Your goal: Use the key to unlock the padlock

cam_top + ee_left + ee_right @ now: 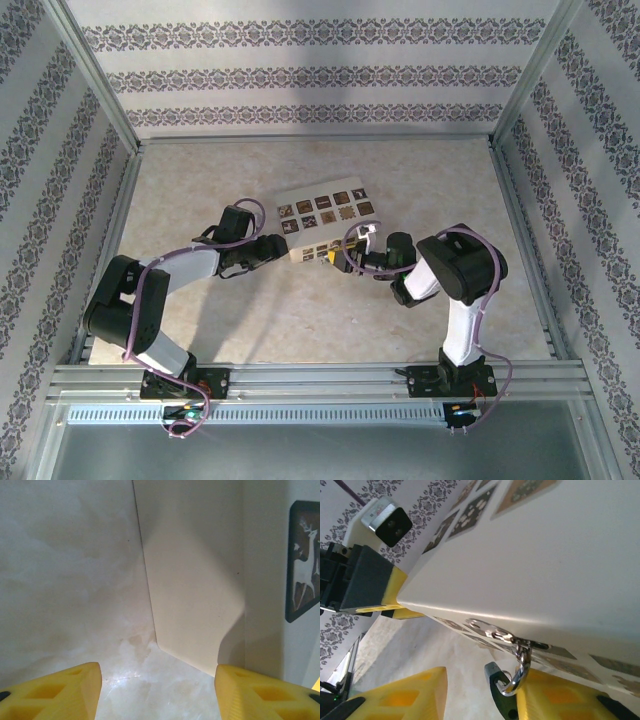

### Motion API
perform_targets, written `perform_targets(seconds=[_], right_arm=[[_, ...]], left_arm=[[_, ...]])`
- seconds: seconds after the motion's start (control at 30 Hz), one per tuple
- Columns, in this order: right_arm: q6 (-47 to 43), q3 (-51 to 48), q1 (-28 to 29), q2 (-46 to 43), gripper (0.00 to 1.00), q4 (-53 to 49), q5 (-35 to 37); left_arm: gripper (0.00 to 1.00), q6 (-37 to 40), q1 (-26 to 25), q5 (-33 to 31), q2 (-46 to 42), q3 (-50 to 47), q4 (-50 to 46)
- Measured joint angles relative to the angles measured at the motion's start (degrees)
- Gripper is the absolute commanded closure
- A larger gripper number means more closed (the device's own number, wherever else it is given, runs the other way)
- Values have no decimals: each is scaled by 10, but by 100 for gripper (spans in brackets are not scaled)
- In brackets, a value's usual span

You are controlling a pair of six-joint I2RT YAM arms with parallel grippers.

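White box lies flat on the surface [300, 330], mid workspace, long axis tilted so the right end sits further back. Brown squares on its top and near side

Left claw [283, 245] is at the box's left end. On the left wrist cam I see both yellow fingers [55, 692] spread wide, with bare surface between the tips and the block's plain end face just ahead, its corner towards the right finger. Not clamping anything. From the right wrist cam, one of its yellow fingers looks pressed against the block's end corner

Right claw [485, 675] is low against the near side of the box, fingers apart. Key [496, 692]: dark head sits against the inner face of the right-hand finger, with a clear gap to the other finger, so no pinch. A metal ring [520, 672] hooks up from the head to a silver piece lying along the block's lower edge. I can't tell whether the blade is in a keyhole
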Motion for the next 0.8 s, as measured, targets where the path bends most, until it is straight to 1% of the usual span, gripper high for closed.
perform_targets(seconds=[0.2,0.27,0.43,0.5,0.8], right_arm=[[5,0,0,1,73,-1,2],[6,0,0,1,80,-1,5],[17,0,0,1,93,-3,12],[25,0,0,1,100,-5,16],[51,-5,0,1,100,4,42]], left_arm=[[39,0,0,0,0,0,0],[39,0,0,0,0,0,0],[39,0,0,-2,0,0,0],[39,0,0,-5,0,0,0],[39,0,0,-5,5,0,0]])
